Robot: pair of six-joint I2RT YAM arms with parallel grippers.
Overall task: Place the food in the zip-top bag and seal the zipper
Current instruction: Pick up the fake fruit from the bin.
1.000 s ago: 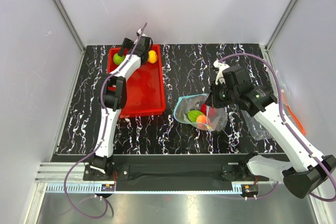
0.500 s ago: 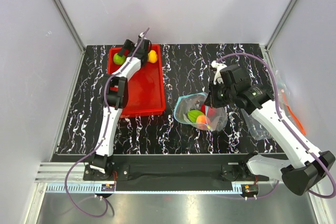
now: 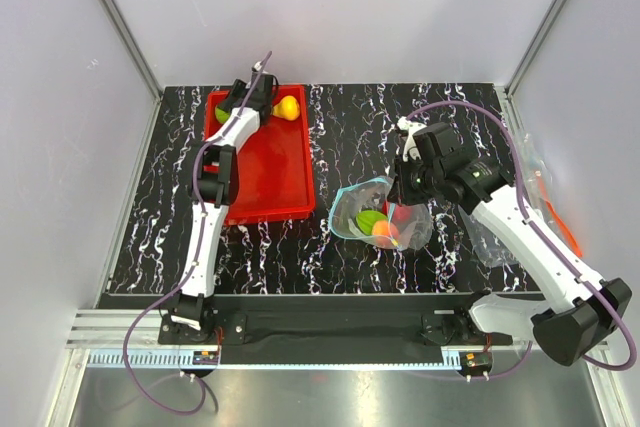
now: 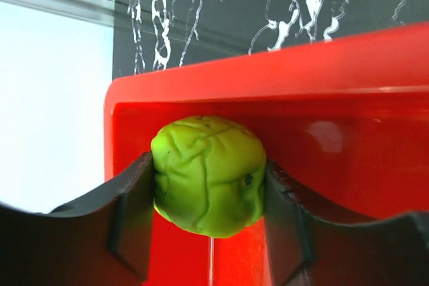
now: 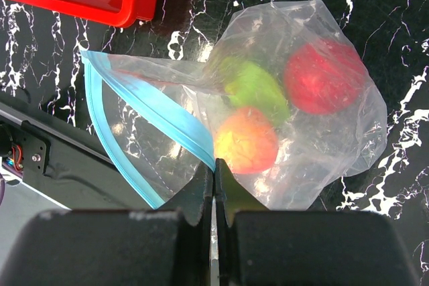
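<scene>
Left gripper (image 4: 209,195) shifted, clasping green fruit (image 4: 206,172) in tray (image 4: 301,78), right gripper (image 5: 214,172) pinching three-fruit bag (image 5: 355,145)

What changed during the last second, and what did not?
The left gripper moved left across the red tray to the green fruit, which its fingers now clasp. The right gripper drifted slightly left, still pinching the zip-top bag. The yellow pear stayed put.
</scene>
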